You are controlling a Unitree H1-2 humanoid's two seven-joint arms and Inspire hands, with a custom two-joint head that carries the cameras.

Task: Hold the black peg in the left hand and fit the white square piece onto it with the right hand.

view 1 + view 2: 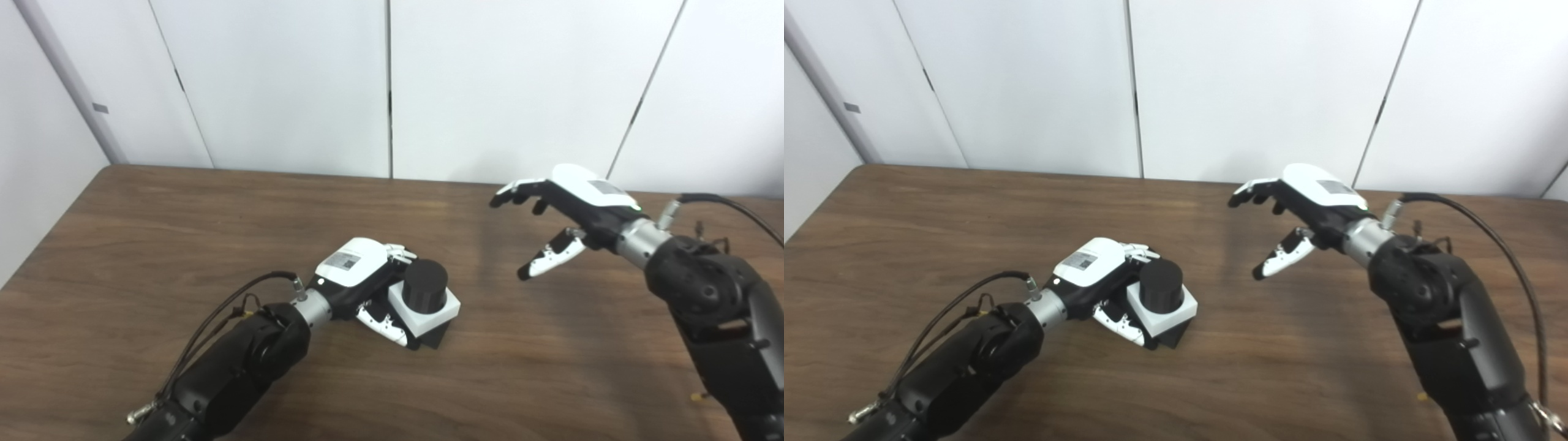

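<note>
The black peg (pixel 427 283) stands upright on its dark base on the tabletop (pixel 184 233), with the white square piece (pixel 424 310) already seated around it, the round post rising through the middle of the white block. Taking the peg as the landmark: the left hand (pixel 361 278) presses against its left side, the fingers (pixel 384 324) wrapped around the base and the edge of the white piece, so it grips the assembly. The right hand (pixel 566 217) hovers well to the right of the peg and above the tabletop, its fingers spread and curled, holding nothing.

Judging by this, the fitting step looks finished and the work is at its close: the white piece sits low on the post and level, though whether it is pushed fully home cannot be told from here. The next move would call for little, perhaps a light press from above with the right hand to confirm the seat, while the left keeps the base from sliding.

The tabletop is dark brown wood grain, matt, with soft shadows near the peg. Behind the peg, beyond the far edge, plain white wall panels (pixel 275 79) with thin dark seams close off the room.
</note>
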